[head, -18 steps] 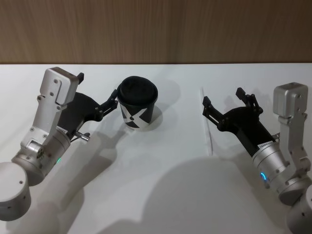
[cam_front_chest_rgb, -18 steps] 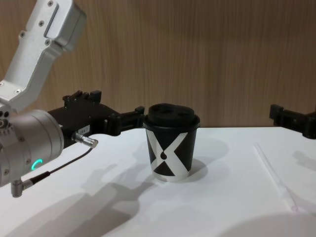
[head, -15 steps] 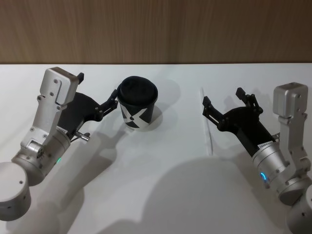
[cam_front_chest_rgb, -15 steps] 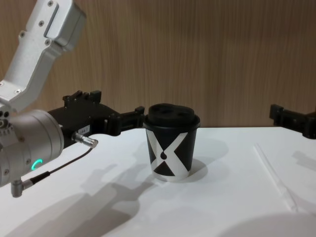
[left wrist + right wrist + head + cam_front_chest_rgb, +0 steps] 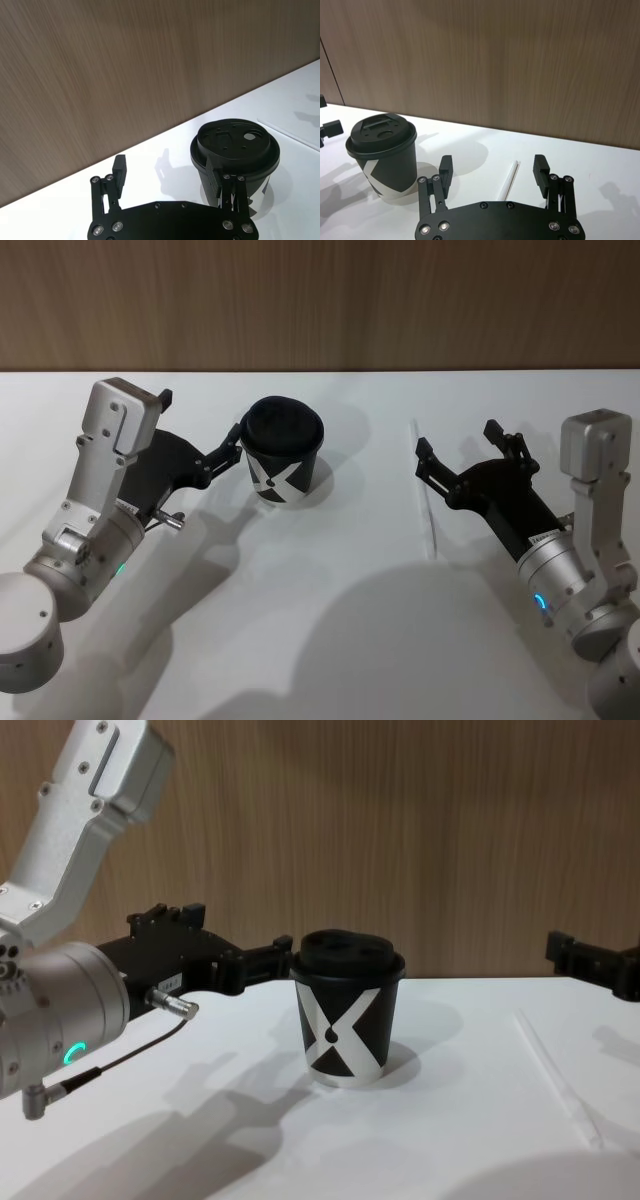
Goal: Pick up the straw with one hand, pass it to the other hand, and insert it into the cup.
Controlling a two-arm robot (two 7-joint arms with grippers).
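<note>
The black cup (image 5: 283, 455) with a white X and a domed lid stands upright on the white table (image 5: 330, 640), left of centre. My left gripper (image 5: 200, 420) is open just left of the cup. One of its fingers (image 5: 212, 172) sits against the cup's side, and the cup (image 5: 235, 155) stays outside the gap. The thin white straw (image 5: 425, 495) lies flat on the table to the right. My right gripper (image 5: 457, 440) is open above the straw's far half. In the right wrist view the straw (image 5: 510, 179) runs between the two spread fingers (image 5: 445, 167).
A wood-panelled wall (image 5: 320, 300) rises behind the table's far edge. A thin black cable (image 5: 120, 1060) with a metal plug hangs from the left wrist. Bare tabletop lies between the cup and the straw.
</note>
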